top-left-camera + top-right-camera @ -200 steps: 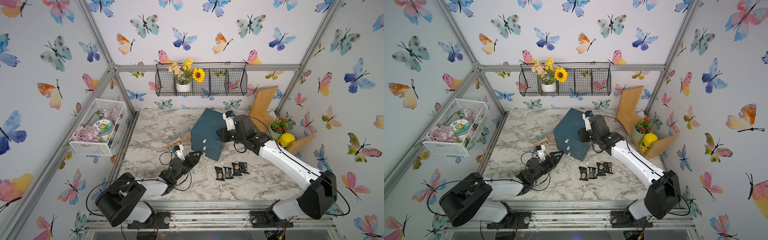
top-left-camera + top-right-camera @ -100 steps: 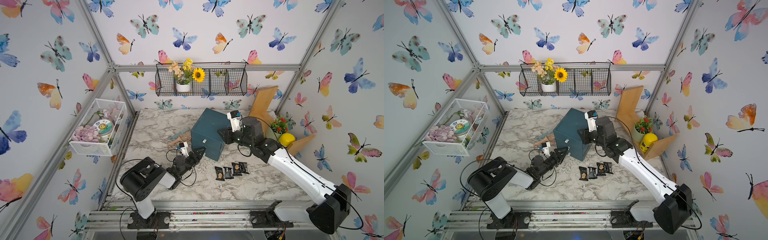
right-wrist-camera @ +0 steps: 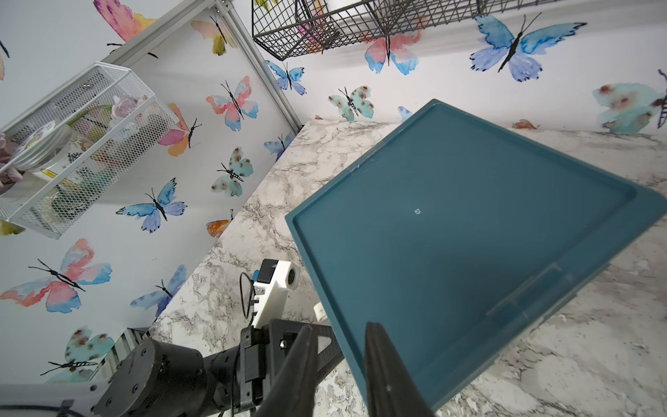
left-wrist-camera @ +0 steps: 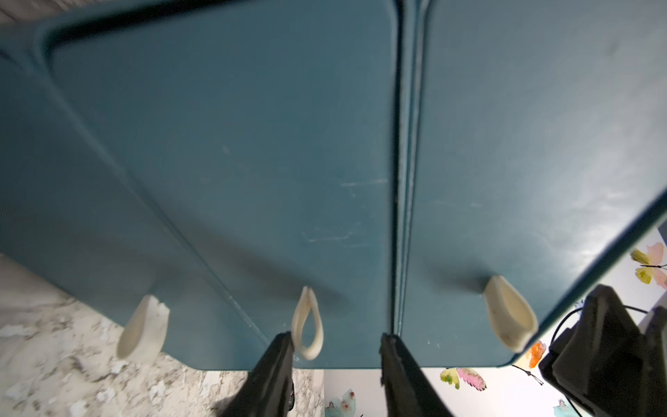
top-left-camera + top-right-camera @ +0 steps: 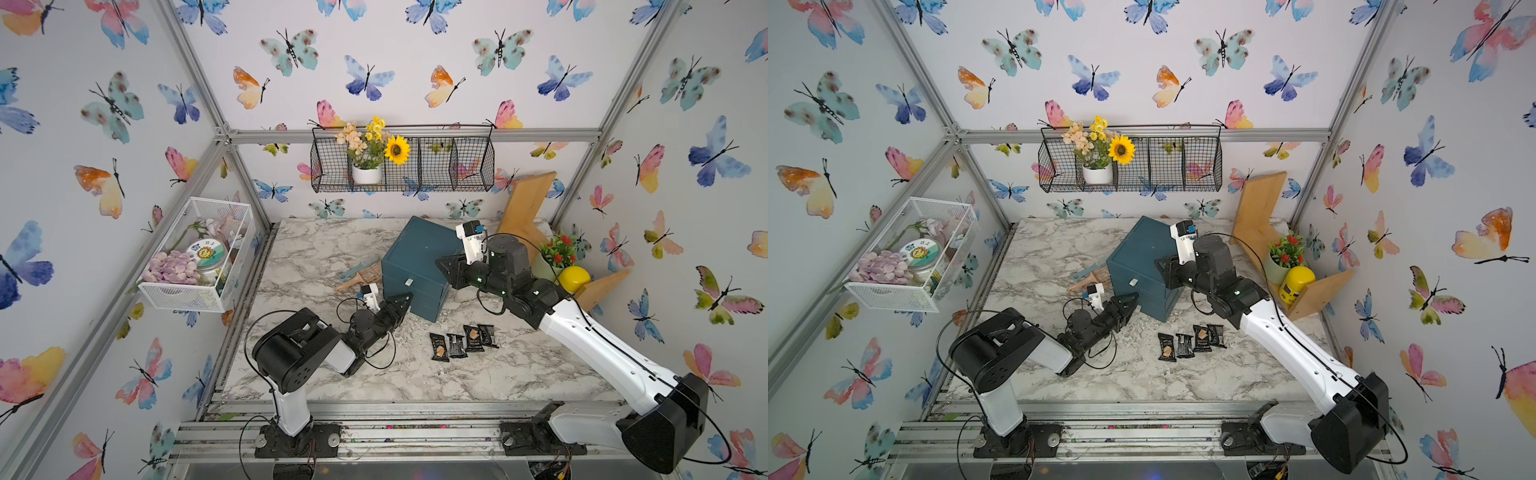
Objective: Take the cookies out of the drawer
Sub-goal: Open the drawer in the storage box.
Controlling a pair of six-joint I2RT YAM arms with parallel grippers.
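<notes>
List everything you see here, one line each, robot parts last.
cookies: four, black, in a row on the table before the cabinet
cabinet: one, teal, mid-table
pull loops: three, white, cabinet front
brushes: two, one tan and one teal, beside the cabinet
table: one, grey-white marble
wire basket: one, black, back wall, holding a white flowerpot
mesh basket: one, white, left side wall
boards: two, tan wood, far right corner
plant: one, red-flowered, by the boards
container: one, yellow, beside the plant
left gripper: black, jaws apart, a pull loop between them
right gripper: black, jaws a little apart, empty, by the cabinet's top edge
</notes>
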